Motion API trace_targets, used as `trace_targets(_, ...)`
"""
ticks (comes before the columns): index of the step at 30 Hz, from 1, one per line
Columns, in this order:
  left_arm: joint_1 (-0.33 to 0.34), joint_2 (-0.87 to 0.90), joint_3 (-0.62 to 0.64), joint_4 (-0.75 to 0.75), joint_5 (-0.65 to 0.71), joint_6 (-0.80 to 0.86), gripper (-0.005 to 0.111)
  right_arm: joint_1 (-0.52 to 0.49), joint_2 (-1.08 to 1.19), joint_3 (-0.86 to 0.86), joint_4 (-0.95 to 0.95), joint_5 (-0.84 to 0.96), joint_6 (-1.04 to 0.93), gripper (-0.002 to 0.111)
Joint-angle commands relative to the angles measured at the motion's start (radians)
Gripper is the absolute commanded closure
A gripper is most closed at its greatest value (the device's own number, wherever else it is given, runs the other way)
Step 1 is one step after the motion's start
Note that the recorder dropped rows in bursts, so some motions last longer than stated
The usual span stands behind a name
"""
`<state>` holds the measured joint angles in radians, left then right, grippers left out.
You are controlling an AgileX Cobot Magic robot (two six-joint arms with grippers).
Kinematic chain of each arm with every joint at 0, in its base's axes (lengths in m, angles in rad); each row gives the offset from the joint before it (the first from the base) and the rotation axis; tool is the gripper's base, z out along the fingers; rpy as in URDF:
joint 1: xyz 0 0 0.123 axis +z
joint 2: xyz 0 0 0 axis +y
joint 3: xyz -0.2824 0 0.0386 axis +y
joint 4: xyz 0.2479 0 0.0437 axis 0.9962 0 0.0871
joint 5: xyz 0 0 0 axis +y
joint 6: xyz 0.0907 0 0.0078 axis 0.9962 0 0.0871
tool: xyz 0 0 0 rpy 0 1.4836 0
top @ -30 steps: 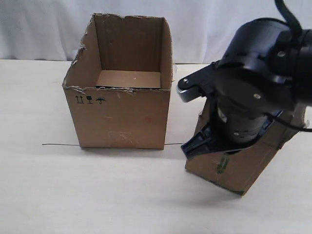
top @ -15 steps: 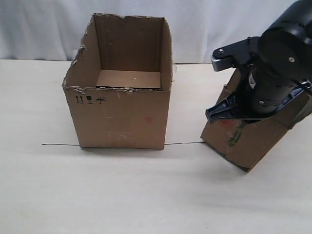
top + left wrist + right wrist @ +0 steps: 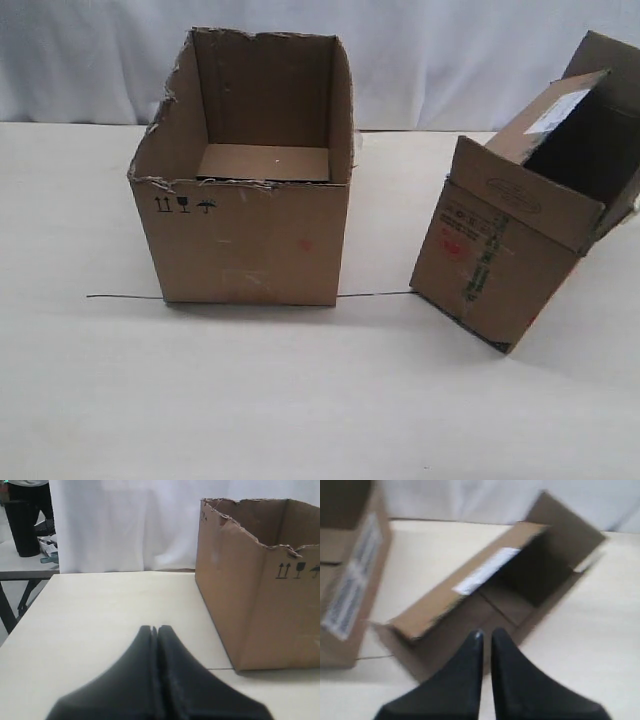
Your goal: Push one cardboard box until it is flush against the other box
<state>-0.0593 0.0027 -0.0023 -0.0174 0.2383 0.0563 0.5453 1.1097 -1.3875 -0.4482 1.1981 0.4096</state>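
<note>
The wider carton (image 3: 245,235) with a ragged rim and black symbols stands left of centre on the table. The narrower carton (image 3: 490,265), with red and green print and a white label (image 3: 560,108) on one raised flap, sits to its right. It is turned at an angle, with a gap of bare table between the two. Neither arm shows in the exterior view. My left gripper (image 3: 154,628) is shut and empty, low over the table beside the wider carton (image 3: 260,605). My right gripper (image 3: 486,634) is moving quickly up and away from the narrower carton (image 3: 470,610), its fingers nearly together and holding nothing.
A thin black line (image 3: 120,297) runs across the tabletop under the front of both cartons. A white curtain (image 3: 450,50) closes the back. In the left wrist view the table edge (image 3: 30,605) drops off to a floor with dark objects.
The right arm, which was down against the narrower carton, has pulled away out of the exterior view. The narrower carton ended a little further right than a second ago.
</note>
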Motion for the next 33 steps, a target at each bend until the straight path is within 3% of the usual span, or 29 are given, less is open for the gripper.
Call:
trace_targets(1,-0.006,-0.003,0.002,0.004,-0.005,-0.006,0.107,-0.336,0.032,0.037,0.087,0.023,-0.149,0.103)
trace_targets(6,-0.006,-0.003,0.002,0.004,-0.005,-0.006,0.107,-0.739,0.188,0.116,0.275,0.023,-0.287,0.103)
trace_targets(8,-0.006,-0.003,0.002,0.004,-0.005,-0.006,0.107,-0.878,0.25,0.139,0.472,-0.053,-0.375,0.103)
trace_targets(11,-0.006,-0.003,0.002,0.004,-0.005,-0.006,0.107,-0.995,0.339,0.175,0.696,-0.144,-0.492,0.103)
trace_targets(18,-0.006,-0.003,0.002,0.004,-0.005,-0.006,0.107,-1.019,0.564,0.248,0.755,-0.306,-0.496,0.103)
trace_targets(25,-0.006,-0.003,0.002,0.004,-0.01,-0.006,0.107,-1.019,0.75,0.253,1.053,-0.383,-0.732,0.103)
trace_targets(33,-0.006,-0.003,0.002,0.004,-0.01,-0.006,0.107,-1.007,0.924,0.253,1.383,-0.338,-0.971,0.103)
